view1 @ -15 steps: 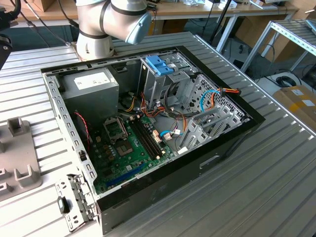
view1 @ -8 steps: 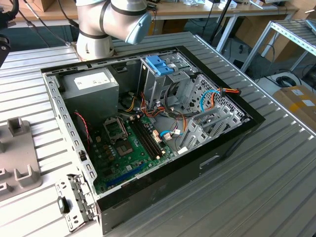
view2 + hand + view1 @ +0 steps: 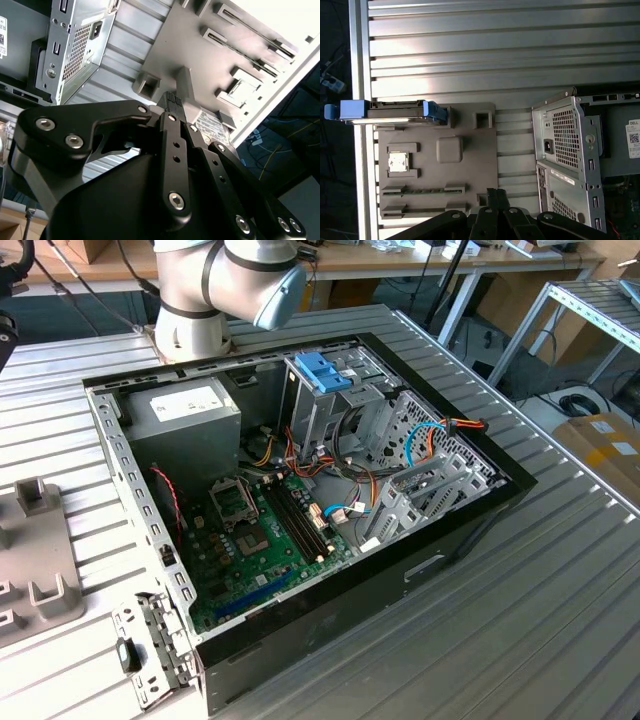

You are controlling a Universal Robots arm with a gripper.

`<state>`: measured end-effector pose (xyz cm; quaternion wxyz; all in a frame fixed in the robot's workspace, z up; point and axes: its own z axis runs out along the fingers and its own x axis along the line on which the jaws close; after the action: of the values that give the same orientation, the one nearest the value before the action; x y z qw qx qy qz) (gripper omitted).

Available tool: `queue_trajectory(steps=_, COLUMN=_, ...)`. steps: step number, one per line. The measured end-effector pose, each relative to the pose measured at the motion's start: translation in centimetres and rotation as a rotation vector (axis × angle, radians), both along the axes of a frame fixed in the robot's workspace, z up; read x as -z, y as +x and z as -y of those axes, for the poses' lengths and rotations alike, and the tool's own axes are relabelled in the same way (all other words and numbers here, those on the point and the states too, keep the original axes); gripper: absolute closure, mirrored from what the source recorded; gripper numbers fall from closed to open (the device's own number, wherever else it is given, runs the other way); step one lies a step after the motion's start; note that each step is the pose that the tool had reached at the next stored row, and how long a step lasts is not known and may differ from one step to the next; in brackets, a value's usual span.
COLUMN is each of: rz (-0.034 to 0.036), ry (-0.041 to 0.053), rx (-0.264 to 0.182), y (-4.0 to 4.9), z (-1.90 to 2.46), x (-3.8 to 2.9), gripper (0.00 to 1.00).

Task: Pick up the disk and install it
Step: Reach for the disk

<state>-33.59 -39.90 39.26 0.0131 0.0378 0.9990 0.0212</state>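
Observation:
The disk point(image 3: 390, 111) stands on its edge in a slot of the grey fixture plate point(image 3: 470, 165). It is a grey-metal slab with light-blue carrier ends. My gripper point(image 3: 496, 196) hovers over the opposite side of that plate, apart from the disk, near the long narrow slots point(image 3: 422, 190). Its fingertips point(image 3: 172, 97) are pressed together with nothing between them. In the exterior view the open computer case point(image 3: 300, 500) lies on the table, with its upright metal drive cage point(image 3: 330, 410) topped by a blue handle piece point(image 3: 322, 370).
The ribbed metal table point(image 3: 540, 620) carries the case and the fixture plate point(image 3: 40, 570) at the exterior view's left. A small chip point(image 3: 397, 161) sits in a holder on the plate. The case's rear panel point(image 3: 565, 150) lies beside the plate. The arm's base point(image 3: 190, 320) stands behind the case.

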Motion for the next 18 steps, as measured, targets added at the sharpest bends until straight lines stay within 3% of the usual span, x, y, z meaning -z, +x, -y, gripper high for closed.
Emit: queue_trajectory(steps=18, rz=0.0000, ry=0.0000, rx=0.000, y=-0.55, z=0.00, x=0.01, gripper=0.90)
